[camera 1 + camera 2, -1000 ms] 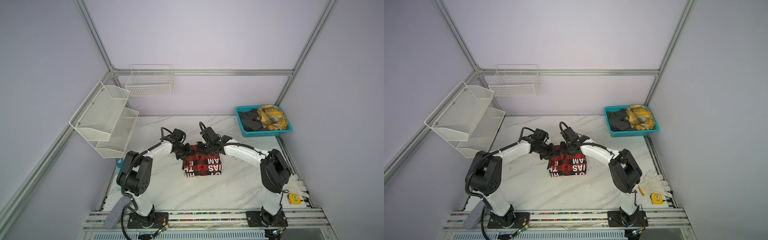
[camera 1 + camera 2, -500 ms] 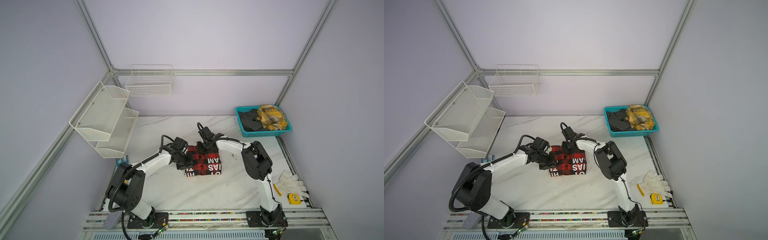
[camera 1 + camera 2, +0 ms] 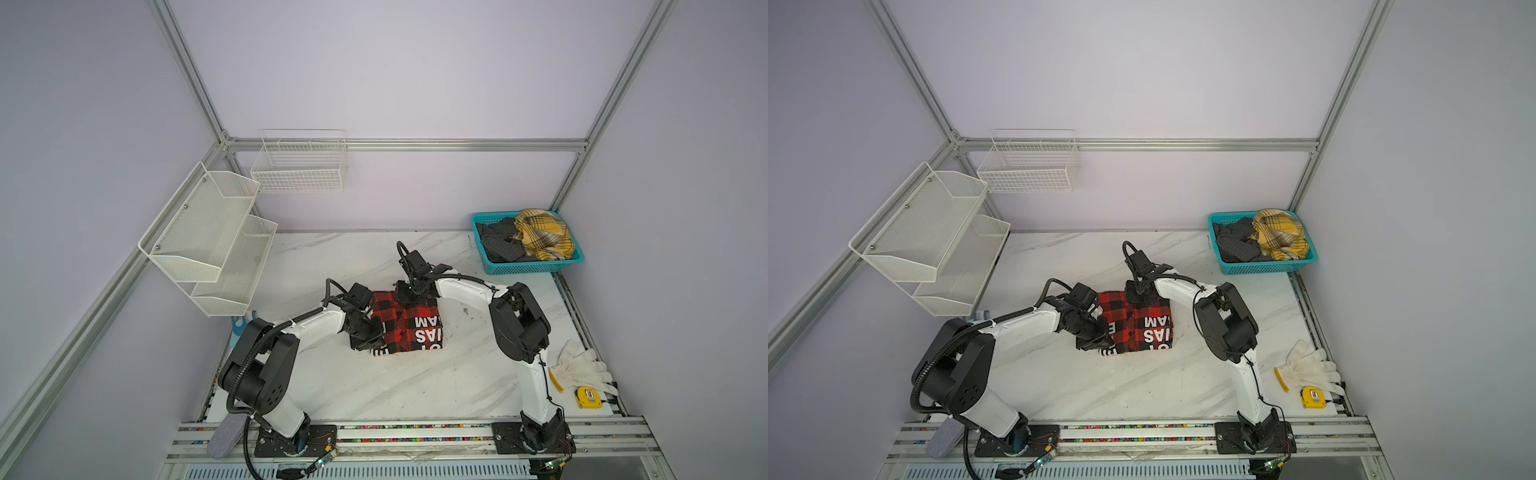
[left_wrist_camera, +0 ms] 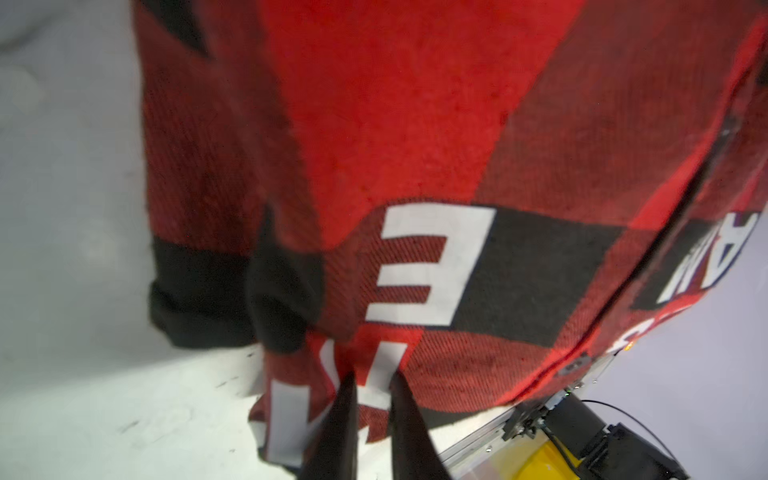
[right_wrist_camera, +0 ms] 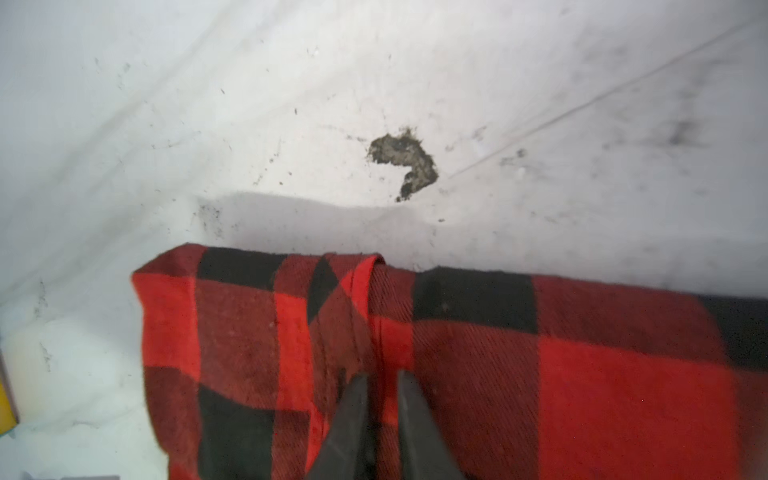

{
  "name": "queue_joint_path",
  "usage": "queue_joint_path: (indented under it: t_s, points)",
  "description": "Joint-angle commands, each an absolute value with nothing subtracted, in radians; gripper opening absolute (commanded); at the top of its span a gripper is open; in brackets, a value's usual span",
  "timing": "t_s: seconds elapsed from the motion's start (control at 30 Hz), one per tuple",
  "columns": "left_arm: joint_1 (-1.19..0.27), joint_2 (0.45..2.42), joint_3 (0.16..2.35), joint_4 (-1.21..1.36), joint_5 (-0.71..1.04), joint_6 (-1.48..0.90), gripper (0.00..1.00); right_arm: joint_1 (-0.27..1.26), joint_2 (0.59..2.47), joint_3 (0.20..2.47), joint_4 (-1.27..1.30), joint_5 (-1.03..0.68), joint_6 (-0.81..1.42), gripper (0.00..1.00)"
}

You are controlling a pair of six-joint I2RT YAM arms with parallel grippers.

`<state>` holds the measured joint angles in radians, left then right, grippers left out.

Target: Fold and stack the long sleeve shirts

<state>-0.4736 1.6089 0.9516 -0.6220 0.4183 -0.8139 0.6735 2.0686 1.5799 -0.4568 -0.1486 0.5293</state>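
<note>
The left gripper (image 4: 372,376) lies low over the marble table (image 3: 374,386), at the near left corner of the red-and-black check shirt (image 3: 409,320), where the white block letters run out to the edge. Its jaws stand only a narrow slit apart, with the tips on the cloth. Whether a layer is nipped between them I cannot tell.

The shirt sits mid-table as a compact, squarish packet with the lettering up. The fold looks nearly done, and the two arms seem to be squaring its edges.

At the shirt's far edge, the right gripper (image 5: 380,376) points down onto a raised ridge of fabric. Its jaws are likewise a sliver apart and touch the cloth, and a hold is not certain here either. Working at opposite sides makes sense, since pressing both should keep the bundle from springing open.

Far right, the teal basket (image 3: 536,270) holds the dark grey garment (image 3: 498,245) and the mustard plaid garment (image 3: 542,235), both crumpled and not yet folded.
</note>
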Motion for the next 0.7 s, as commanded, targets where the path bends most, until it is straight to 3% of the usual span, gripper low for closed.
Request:
queue_joint_path:
  t_s: [0.0,0.1,0.2,0.67]
  points:
    - [-0.483,1.552,1.138,-0.670,0.400,-0.783,0.24,0.670,1.885,1.499,-0.510,-0.100,0.526,0.28]
    - [-0.507,1.586,1.236,-0.669,0.426,-0.796,0.26,0.670,1.772,1.386,-0.522,-0.074,0.549,0.38]
    - [-0.536,1.655,1.304,-0.661,0.446,-0.805,0.26,0.670,1.696,1.293,-0.537,-0.068,0.556,0.40]
    - [-0.558,1.896,1.289,-0.554,0.472,-0.815,0.22,0.668,1.680,1.027,-0.462,-0.069,0.594,0.23]
